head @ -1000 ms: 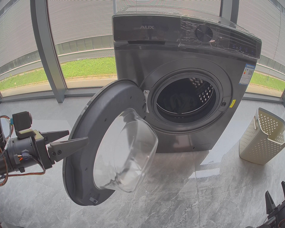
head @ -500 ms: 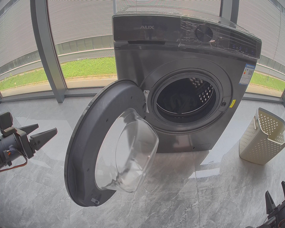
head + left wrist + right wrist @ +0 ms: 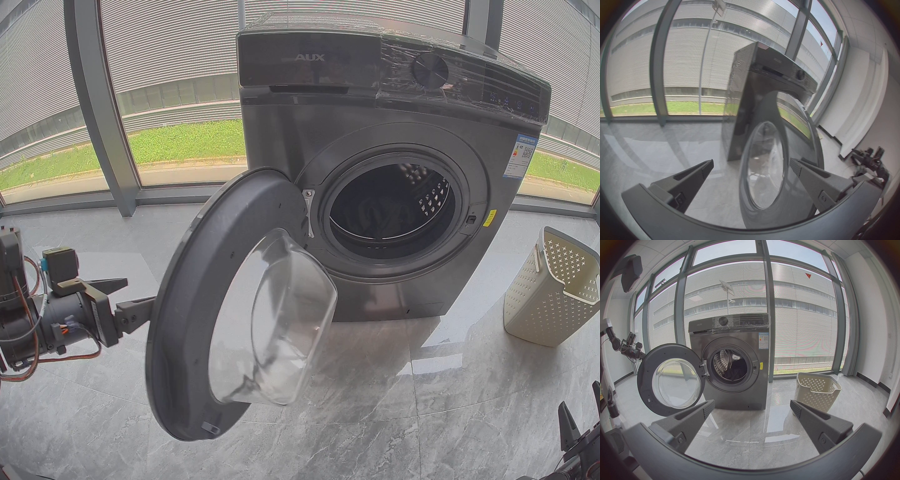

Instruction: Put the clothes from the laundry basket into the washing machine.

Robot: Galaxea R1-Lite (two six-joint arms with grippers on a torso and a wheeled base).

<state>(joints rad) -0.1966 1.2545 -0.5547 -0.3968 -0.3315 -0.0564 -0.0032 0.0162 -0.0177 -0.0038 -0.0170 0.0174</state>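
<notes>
The grey washing machine (image 3: 387,125) stands with its round door (image 3: 206,300) swung out to its left. Dark clothes (image 3: 375,215) lie inside the drum, also seen as a dark heap (image 3: 734,368) from the right wrist. The cream laundry basket (image 3: 556,287) stands on the floor right of the machine, and its inside (image 3: 817,390) looks bare. My left gripper (image 3: 137,294) is open behind the door's outer face, one fingertip at its rim. In the left wrist view the door (image 3: 765,165) stands between the open fingers. My right gripper (image 3: 752,405) hangs open and holds nothing, low at the right (image 3: 581,415).
Tall windows with grey frames (image 3: 94,106) run behind the machine. Grey tiled floor (image 3: 406,400) lies open in front of the machine and between door and basket. A white wall (image 3: 875,333) stands beyond the basket.
My left gripper swung away to the left, then came back in against the door's outer face. The door has turned slightly toward the machine. The right arm has kept still.
</notes>
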